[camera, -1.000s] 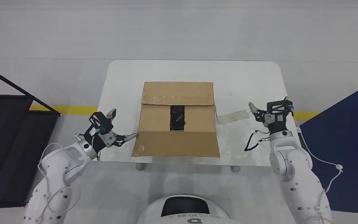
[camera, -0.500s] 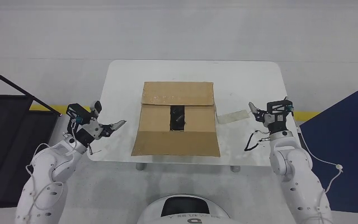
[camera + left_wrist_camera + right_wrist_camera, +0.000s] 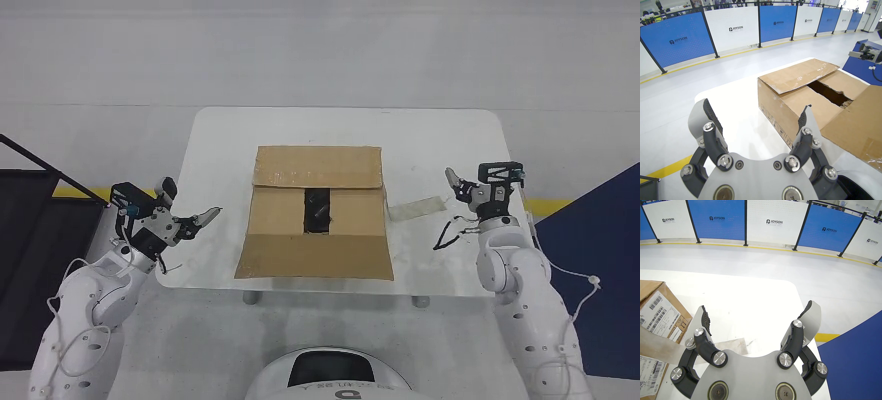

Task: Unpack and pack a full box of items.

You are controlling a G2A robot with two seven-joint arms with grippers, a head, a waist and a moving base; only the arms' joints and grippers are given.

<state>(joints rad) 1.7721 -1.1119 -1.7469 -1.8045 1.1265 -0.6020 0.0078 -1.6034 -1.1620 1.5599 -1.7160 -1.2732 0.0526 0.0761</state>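
Box (image 3: 318, 212) at middle of table (image 3: 440, 140). Near flap of box juts forward, past table's front edge. Gap along middle of box top; item (image 3: 318, 208) inside box, under gap. Tape strip (image 3: 417, 208) flat on table, just right of box. Left gripper (image 3: 756, 105) left of box, apart from it, at table's left edge. Right gripper (image 3: 757, 305) right of box, beyond tape strip. Rack (image 3: 40, 260) on floor, well left of box.

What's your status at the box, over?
Left hand open, right hand open, both empty. Box flaps ajar, dark gap centre. Loose strip lies near right hand.
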